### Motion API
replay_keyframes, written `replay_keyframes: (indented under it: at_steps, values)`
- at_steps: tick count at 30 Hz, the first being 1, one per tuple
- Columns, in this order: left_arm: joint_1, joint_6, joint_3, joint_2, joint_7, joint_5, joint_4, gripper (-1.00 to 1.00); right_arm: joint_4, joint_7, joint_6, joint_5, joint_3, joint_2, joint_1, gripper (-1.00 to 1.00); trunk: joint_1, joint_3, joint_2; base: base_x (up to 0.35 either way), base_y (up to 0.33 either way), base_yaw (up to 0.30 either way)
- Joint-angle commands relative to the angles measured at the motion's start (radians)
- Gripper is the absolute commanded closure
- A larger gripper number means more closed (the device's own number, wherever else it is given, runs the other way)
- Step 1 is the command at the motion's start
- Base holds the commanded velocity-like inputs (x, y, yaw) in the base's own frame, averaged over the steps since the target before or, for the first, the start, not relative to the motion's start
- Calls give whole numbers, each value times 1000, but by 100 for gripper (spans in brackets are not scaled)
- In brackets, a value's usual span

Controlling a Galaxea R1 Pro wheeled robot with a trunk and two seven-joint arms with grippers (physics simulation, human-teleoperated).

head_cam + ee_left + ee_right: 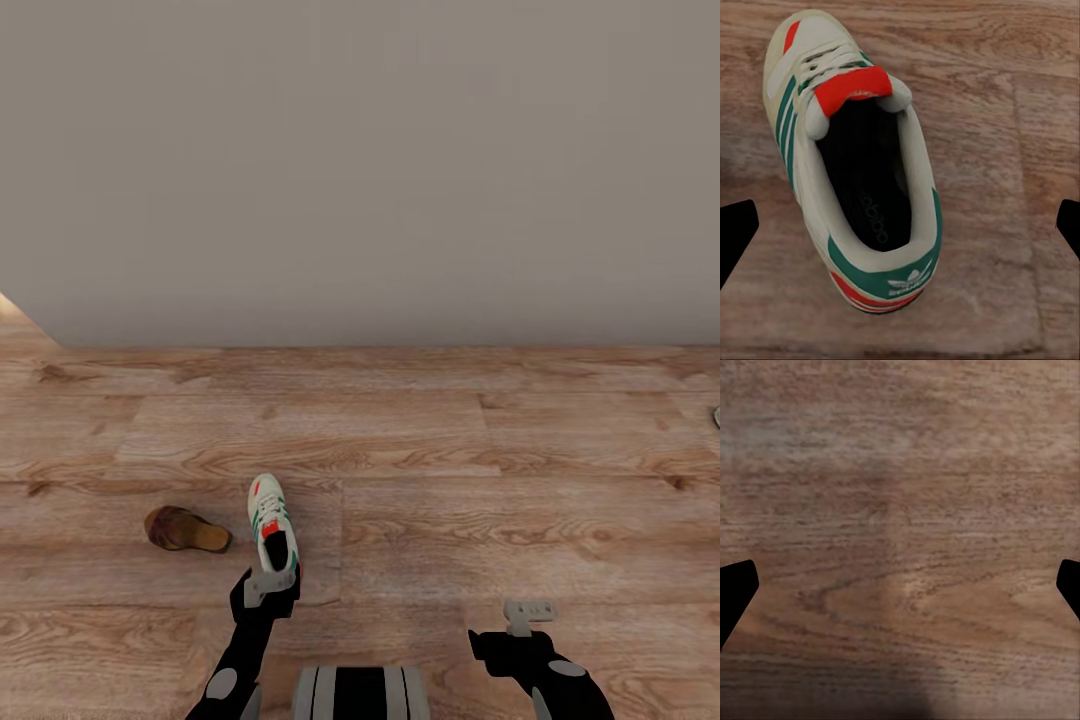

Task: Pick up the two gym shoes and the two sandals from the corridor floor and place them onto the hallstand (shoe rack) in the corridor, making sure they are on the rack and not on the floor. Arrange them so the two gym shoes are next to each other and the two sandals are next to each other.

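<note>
Head view. 1 gym shoe (271,527) lies on the wood-plank floor (450,480), toe pointing toward the grey wall (360,160); it is cream-white with green side stripes and a red-orange tongue. Just beside it, on the robot's left, lies 1 brown sandal (186,529) with a tan footbed. The left gripper (270,585) sits at the shoe's heel end; whether it touches the shoe cannot be told from here. The right gripper (528,616) hovers over bare floor, well apart from both items. A small pale object (716,417) is cut off at the frame's edge.

Left wrist view. The gym shoe (855,165) appears from above: dark insole, red-orange tongue patch, white laces, green collar band with a white logo at the heel, red-orange strip beneath it. The 2 black fingertips (735,232) stand wide apart at either side, clear of the shoe, so the jaws are released.

Right wrist view. Plank floor (900,525) with visible grain; the 2 fingertips (736,585) are spread at the frame's sides with nothing between them, jaws released.
</note>
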Motion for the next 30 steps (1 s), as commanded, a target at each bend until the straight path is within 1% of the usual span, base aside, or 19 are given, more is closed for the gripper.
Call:
replay_keyframes:
  at_steps: [1,6,13,18,30]
  values:
    - [0,-3,-1,0,3,1,0,-100,-1,1,5,2,0,0,0,-100,0,-5,-1,0,0,0]
    - [0,-10,-1,0,4,1,0,-100,-1,1,5,2,0,0,0,-100,0,-10,-1,0,0,0]
    - [0,-36,-1,0,4,1,1,-100,-1,1,5,2,0,0,0,-100,0,-20,-1,0,0,0]
    - [0,-39,-1,0,4,2,2,-100,-1,1,5,2,0,0,0,-100,0,-27,-1,3,-5,0]
    - [0,-42,-1,1,4,2,2,-100,-1,1,5,2,0,0,0,-100,0,-34,-1,82,-85,0]
